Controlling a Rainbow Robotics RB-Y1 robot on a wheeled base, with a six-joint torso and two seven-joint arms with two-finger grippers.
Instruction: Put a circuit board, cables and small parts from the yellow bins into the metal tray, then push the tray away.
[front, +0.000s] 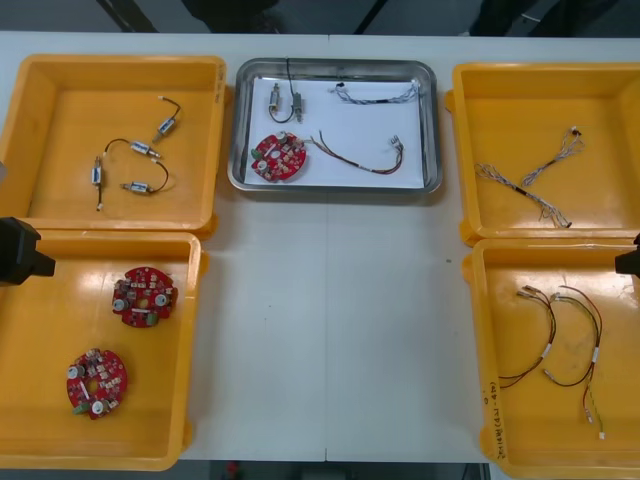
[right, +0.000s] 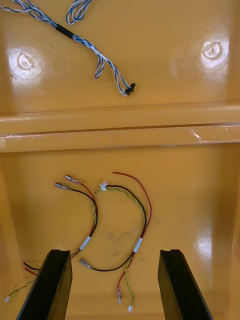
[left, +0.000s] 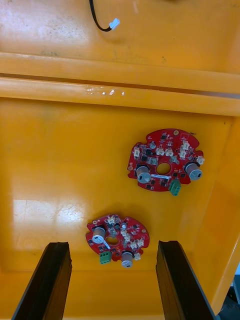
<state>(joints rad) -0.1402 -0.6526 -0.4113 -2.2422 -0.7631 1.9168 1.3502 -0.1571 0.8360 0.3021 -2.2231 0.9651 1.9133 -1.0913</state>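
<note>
**A:** Where's the metal tray (front: 335, 63)?

**B:** At the far middle of the light table (front: 330, 330), between the two far yellow bins. It has a shiny rim with rounded corners and is white inside. A round red circuit board (front: 278, 156) lies flat in its near left corner. A thin, wavy red and yellow cable (front: 362, 158) lies just to that board's right. Along the far side are two small metal parts (front: 275, 100) on black leads and a twisted blue and white cable (front: 378, 93).

**A:** And the arms?

**B:** The left gripper (left: 114, 246) hangs over the near left bin (front: 40, 400). Its black fingers (left: 47, 282) are spread wide and hold nothing. On the glossy floor below lie a nearer board (left: 117, 239) and a farther board (left: 165, 161), both round, red and studded with components (they lie apart from each other).

**A:** The other side?

**B:** The right gripper (right: 114, 252) is over the near right bin (front: 520, 420), its fingers just as wide and empty. Looped red and yellow cables (right: 115, 220) with white sleeves and metal tips lie on the floor there.

**A:** The far bins?

**B:** The far right bin (front: 600, 110) holds loose blue and white cables (front: 528, 182), twisted and splayed. The far left bin (front: 60, 120) holds small cylindrical metal parts (front: 140, 150) strung on curling black cables.
</note>
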